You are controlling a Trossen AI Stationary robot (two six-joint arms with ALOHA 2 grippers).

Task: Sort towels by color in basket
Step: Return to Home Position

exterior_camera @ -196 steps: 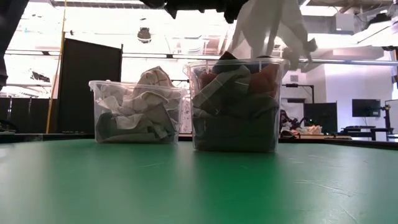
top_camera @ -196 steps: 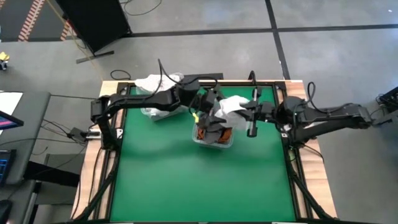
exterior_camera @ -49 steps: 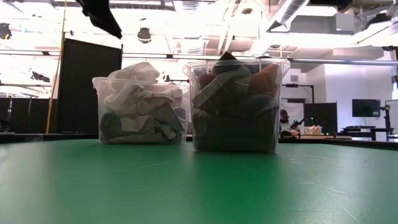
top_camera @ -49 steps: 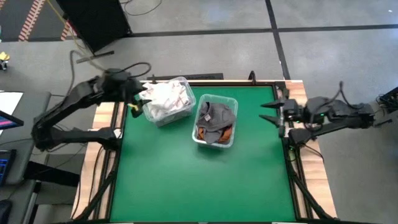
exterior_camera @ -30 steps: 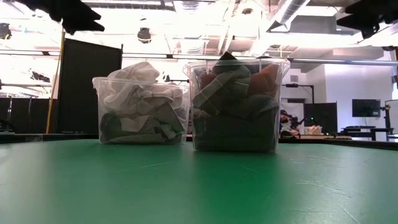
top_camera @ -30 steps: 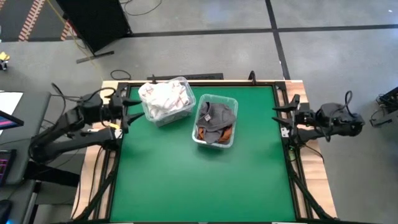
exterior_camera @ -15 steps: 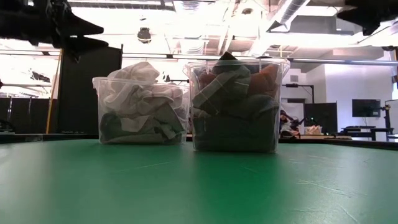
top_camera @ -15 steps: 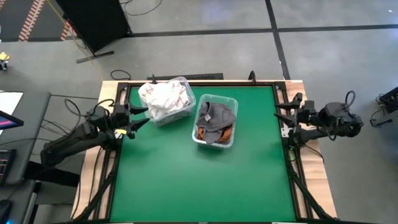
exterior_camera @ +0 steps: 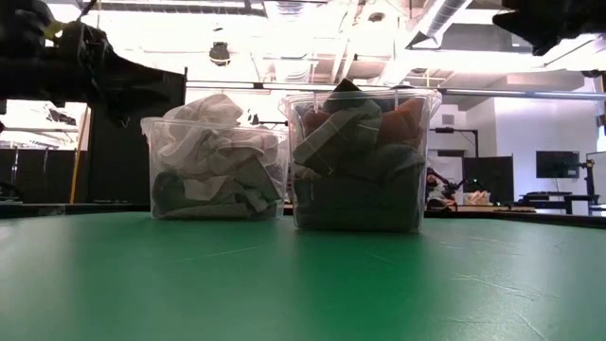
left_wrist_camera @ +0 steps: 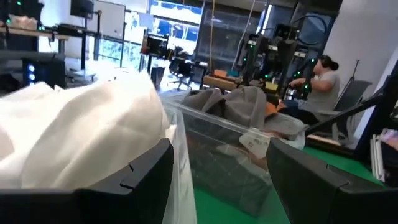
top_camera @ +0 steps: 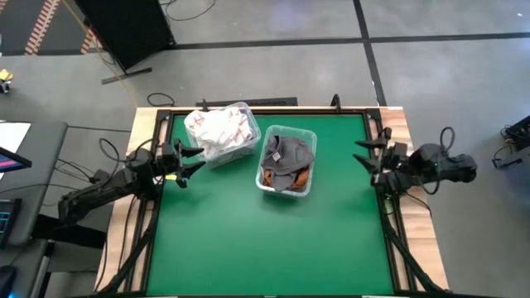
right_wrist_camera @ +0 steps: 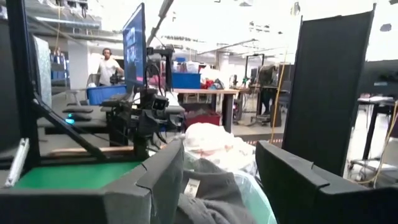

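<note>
- Facing the towels from two sides, both grippers hold nothing: the left gripper (top_camera: 192, 159) has its fingers spread wide, and the right gripper (top_camera: 362, 154) is spread wide as well.
- All towels that I can see are inside bins. The white towels (top_camera: 217, 130) fill the clear bin (exterior_camera: 150, 133) on the left arm's side. The grey and orange towels (top_camera: 286, 157) lie in the second clear bin (exterior_camera: 426, 104), just beside the first one.
- No cloth lies on the green table (top_camera: 265, 248), so I judge the sorting finished, with only the move to the rest pose to do.
- The relation that matters: the left gripper is just beside the clear bin, with its fingers pointing at the bin's wall. The right gripper is well apart from the second clear bin, with bare table between.
- So the left arm needs more care; pulling straight back along its finger line should keep it off the bin.
</note>
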